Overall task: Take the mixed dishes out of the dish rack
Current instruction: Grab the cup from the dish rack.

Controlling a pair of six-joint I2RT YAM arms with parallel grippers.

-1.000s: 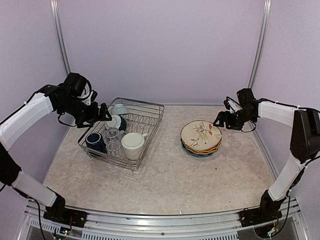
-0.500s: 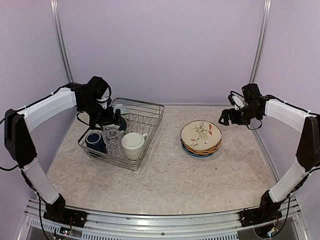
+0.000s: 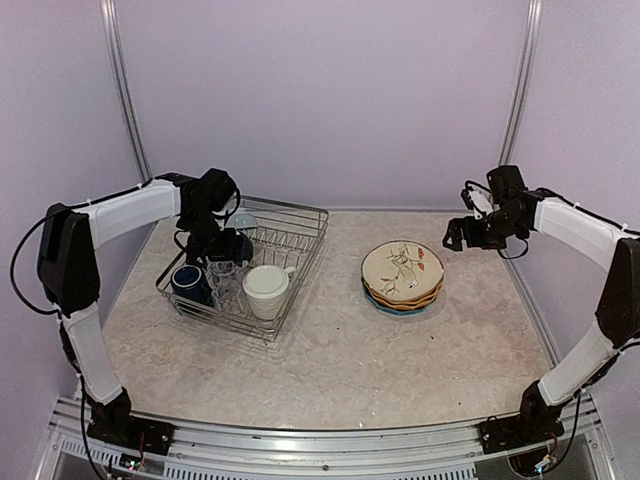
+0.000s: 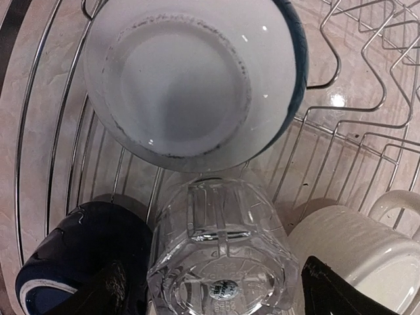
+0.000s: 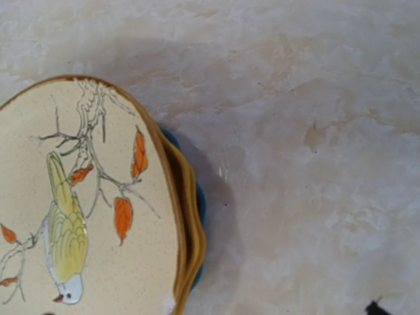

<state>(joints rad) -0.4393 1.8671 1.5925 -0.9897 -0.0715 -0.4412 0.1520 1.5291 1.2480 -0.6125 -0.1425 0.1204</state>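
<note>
The dish rack [image 3: 290, 240] holds an upturned teal-rimmed bowl [image 4: 190, 85], an upside-down clear glass [image 4: 220, 256], a navy mug [image 4: 72, 256] and a large cream mug [image 4: 354, 249]. My left gripper [image 3: 222, 248] hangs open over the rack, its dark fingertips [image 4: 335, 292] on either side of the glass [image 3: 225, 280]. The cream floral plate [image 3: 402, 268] tops a yellow plate [image 5: 193, 230] and a blue plate [image 5: 200, 197] on the table. My right gripper [image 3: 455, 238] stands open beyond the stack's right side, holding nothing; only one fingertip [image 5: 375, 307] shows in its wrist view.
The marbled tabletop [image 3: 340, 360] spreads between the rack and the plate stack. Purple walls with metal posts [image 3: 515, 110] close the back and sides. The rack's wire dividers [image 4: 367, 105] rise to the right of the bowl.
My left arm has swung right over the rack and come down round the glass. My right gripper has drawn back slightly from the plate stack and opened wider.
</note>
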